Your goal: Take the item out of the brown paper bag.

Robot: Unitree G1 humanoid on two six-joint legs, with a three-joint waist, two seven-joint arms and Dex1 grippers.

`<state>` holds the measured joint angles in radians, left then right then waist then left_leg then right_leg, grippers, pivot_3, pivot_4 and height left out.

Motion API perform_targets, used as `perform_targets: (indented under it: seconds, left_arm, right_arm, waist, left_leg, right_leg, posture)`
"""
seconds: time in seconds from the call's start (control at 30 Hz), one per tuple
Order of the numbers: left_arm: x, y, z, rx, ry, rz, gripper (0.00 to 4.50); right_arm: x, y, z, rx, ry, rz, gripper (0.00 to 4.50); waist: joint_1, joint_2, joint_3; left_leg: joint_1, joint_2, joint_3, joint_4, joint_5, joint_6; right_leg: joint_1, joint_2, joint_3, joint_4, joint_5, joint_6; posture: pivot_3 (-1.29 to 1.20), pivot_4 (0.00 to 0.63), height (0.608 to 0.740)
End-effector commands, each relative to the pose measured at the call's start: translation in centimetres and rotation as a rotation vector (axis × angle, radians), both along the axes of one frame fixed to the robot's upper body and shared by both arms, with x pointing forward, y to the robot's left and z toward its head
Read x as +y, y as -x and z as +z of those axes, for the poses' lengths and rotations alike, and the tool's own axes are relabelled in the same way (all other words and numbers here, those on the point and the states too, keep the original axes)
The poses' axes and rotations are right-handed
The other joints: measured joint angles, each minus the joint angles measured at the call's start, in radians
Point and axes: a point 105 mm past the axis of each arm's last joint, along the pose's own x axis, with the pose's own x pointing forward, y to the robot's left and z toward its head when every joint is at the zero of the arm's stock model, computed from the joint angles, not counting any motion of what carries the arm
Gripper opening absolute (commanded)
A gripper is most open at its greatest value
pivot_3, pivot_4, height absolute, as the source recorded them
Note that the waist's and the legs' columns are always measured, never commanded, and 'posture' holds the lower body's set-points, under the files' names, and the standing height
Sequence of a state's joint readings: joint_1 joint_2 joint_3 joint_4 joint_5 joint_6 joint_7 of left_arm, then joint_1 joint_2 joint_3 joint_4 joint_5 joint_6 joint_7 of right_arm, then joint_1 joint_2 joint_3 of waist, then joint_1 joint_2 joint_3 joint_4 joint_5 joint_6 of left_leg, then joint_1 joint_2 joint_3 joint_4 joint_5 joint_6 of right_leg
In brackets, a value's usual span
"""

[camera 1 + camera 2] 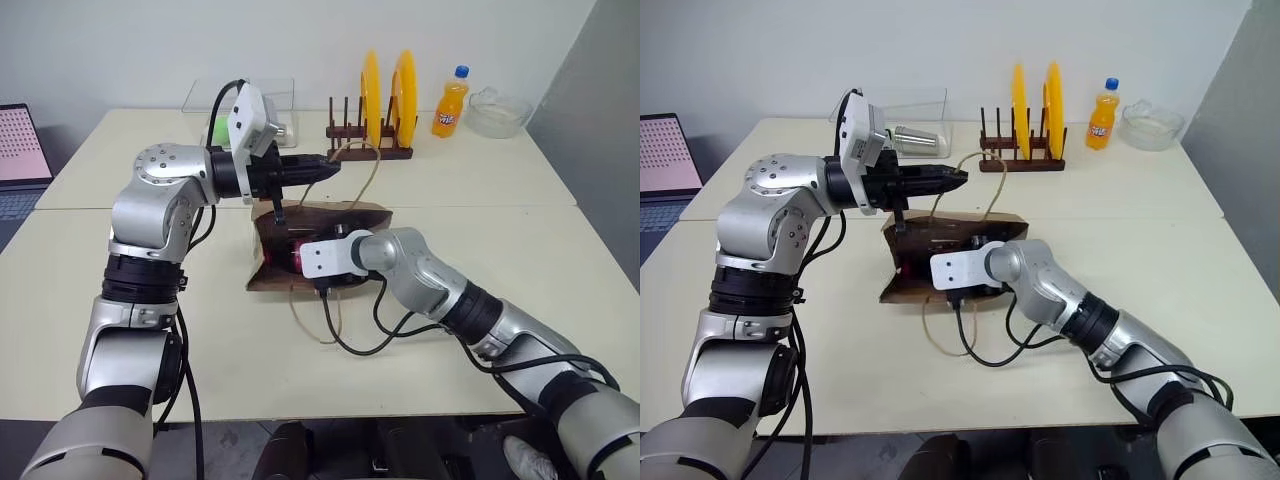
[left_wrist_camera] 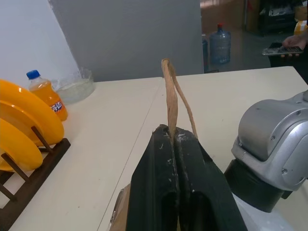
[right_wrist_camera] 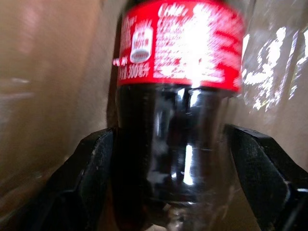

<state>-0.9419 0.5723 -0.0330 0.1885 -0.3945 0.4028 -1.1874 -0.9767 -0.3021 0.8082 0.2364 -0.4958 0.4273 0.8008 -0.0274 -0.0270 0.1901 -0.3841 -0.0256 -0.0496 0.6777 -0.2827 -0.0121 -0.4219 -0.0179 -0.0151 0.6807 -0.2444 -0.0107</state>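
The brown paper bag (image 1: 335, 213) lies on the cream table (image 1: 520, 260) with its mouth facing me. My left gripper (image 1: 333, 166) is shut on one tan handle (image 2: 168, 96) and holds it up above the bag. My right gripper (image 3: 168, 134) is inside the bag's mouth, open. The item (image 3: 178, 110), a dark cola bottle with a red label, sits between its spread fingers (image 3: 91, 163). A bit of red (image 1: 284, 259) shows in the bag's mouth beside the right wrist. The other handle (image 1: 300, 315) trails on the table in front.
At the back of the table stand a wooden rack with yellow plates (image 1: 386, 95), an orange soda bottle (image 1: 450, 103), a glass bowl (image 1: 498, 112) and a clear box (image 1: 255, 105). A laptop (image 1: 20, 150) sits far left. A black cable (image 1: 370, 335) loops by the bag.
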Motion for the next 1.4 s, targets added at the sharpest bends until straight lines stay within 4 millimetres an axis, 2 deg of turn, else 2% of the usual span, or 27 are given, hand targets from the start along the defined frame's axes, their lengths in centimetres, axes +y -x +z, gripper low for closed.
perform_targets:
  seconds: [0.03,0.13,0.23,0.33,0.4,0.53,0.67,0.87,1.2,1.4]
  left_arm:
    - [-0.2,0.7,2.0,-0.084,0.029,-0.019,0.0]
    - [-0.3,0.7,2.0,-0.085,0.028,-0.02,0.0]
    - [-0.3,0.7,1.9,-0.085,0.024,-0.02,0.0]
    - [-0.2,0.6,1.7,-0.086,0.02,-0.016,0.0]
    - [-0.1,0.6,1.6,-0.086,0.016,-0.011,0.0]
    - [0.2,0.3,1.3,-0.084,0.01,0.003,0.0]
    - [0.6,-0.2,1.0,-0.084,-0.001,0.026,0.0]
    - [1.2,-1.1,0.4,-0.086,-0.019,0.058,0.0]
    - [1.6,-1.8,0.0,-0.096,-0.028,0.081,0.0]
    - [1.5,-2.0,0.0,-0.104,-0.029,0.083,0.0]
  right_arm:
    - [0.2,-0.4,0.2,-0.02,0.022,0.016,3.81]
    - [-0.1,-0.8,-0.8,-0.007,0.064,0.013,3.81]
    - [0.0,-1.1,-0.9,-0.009,0.051,0.004,3.81]
    - [0.1,-1.2,-0.8,-0.009,0.036,0.003,3.27]
    - [0.1,-1.2,-0.5,-0.02,0.03,0.011,3.15]
    - [0.5,-0.6,0.9,-0.038,-0.009,0.049,3.15]
    - [1.1,0.7,3.2,-0.03,-0.082,0.102,3.15]
    - [0.8,2.7,5.7,0.011,-0.154,0.174,3.15]
    - [0.1,5.6,7.4,0.096,-0.208,0.304,3.15]
    - [-0.7,5.5,8.8,0.089,-0.228,0.309,3.15]
  waist:
    - [0.0,0.0,0.0]
    - [-0.002,0.0,0.0]
    - [-0.003,0.0,0.0]
    - [-0.003,0.0,0.0]
    - [-0.003,0.0,0.0]
    - [-0.003,0.0,0.0]
    - [-0.002,0.0,0.0]
    - [-0.002,0.0,0.0]
    - [-0.002,0.0,0.0]
    - [-0.002,0.0,0.0]
  left_leg:
    - [0.0,0.0,0.0,0.0,0.0,0.0]
    - [0.001,0.0,0.0,0.0,0.0,0.0]
    - [0.002,0.0,0.0,0.0,0.0,0.0]
    - [0.003,0.0,0.0,0.0,0.0,0.0]
    - [0.003,0.0,0.0,0.0,0.0,0.0]
    - [0.002,0.0,0.0,0.0,0.0,0.0]
    - [0.001,0.0,0.0,0.0,0.0,0.0]
    - [-0.001,0.0,0.0,-0.001,0.0,0.0]
    - [-0.001,0.0,-0.001,0.0,0.0,0.0]
    - [-0.001,0.0,-0.001,0.0,0.0,0.0]
  right_leg:
    - [0.0,0.0,0.0,0.0,0.0,0.0]
    - [0.0,0.0,0.0,0.0,0.0,0.0]
    - [0.001,0.0,0.0,0.0,0.0,0.0]
    - [0.002,0.0,0.0,0.001,0.0,0.0]
    - [0.002,0.0,0.0,0.001,0.0,0.0]
    - [0.001,0.0,0.0,0.001,0.0,0.0]
    - [0.0,0.0,0.0,0.0,0.0,0.0]
    - [-0.001,0.0,0.0,0.0,0.0,0.0]
    - [-0.001,0.0,-0.001,0.0,0.0,0.0]
    - [-0.001,0.0,-0.001,0.0,0.0,0.0]
  posture:
    - [0.0,0.15,0.74]
    - [0.0,0.15,0.74]
    - [0.0,0.15,0.74]
    - [0.0,0.15,0.74]
    - [0.0,0.15,0.74]
    - [0.0,0.15,0.74]
    - [0.0,0.15,0.74]
    - [0.0,0.15,0.74]
    - [0.0,0.15,0.74]
    - [0.0,0.15,0.74]
